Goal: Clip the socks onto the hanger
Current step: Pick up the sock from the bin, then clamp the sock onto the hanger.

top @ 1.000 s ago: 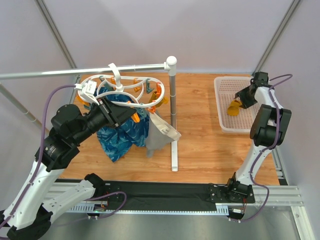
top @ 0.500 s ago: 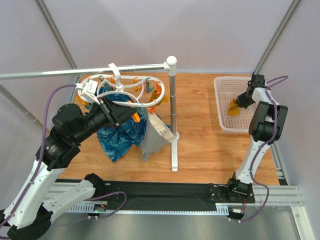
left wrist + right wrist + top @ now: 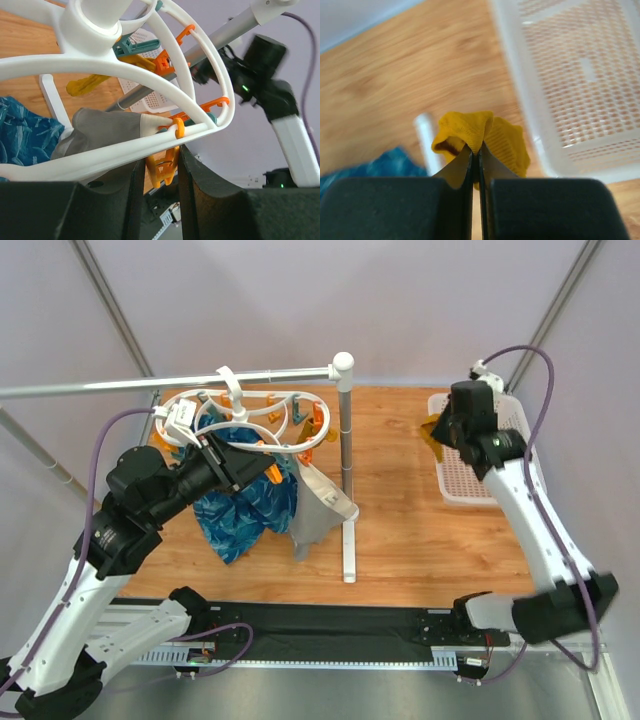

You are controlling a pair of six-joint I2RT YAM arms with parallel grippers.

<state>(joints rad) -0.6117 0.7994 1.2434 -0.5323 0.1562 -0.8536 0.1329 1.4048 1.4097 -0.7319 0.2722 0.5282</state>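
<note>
The white oval hanger with orange clips hangs by its hook from the grey rail. In the left wrist view its outer ring crosses just above my left gripper, which is shut on one orange clip under the ring. My right gripper is shut on a mustard-yellow sock and holds it in the air left of the basket. In the right wrist view the sock bunches above the closed fingertips of that gripper. I see another mustard-yellow sock on the hanger.
The white mesh basket sits at the table's right side. The grey rail rests on a post with a white foot. A blue patterned cloth and a grey garment hang below the hanger.
My right gripper closed on the sock in the basket, lifted it out and swung left over the table. The left arm and hanger stayed put.
</note>
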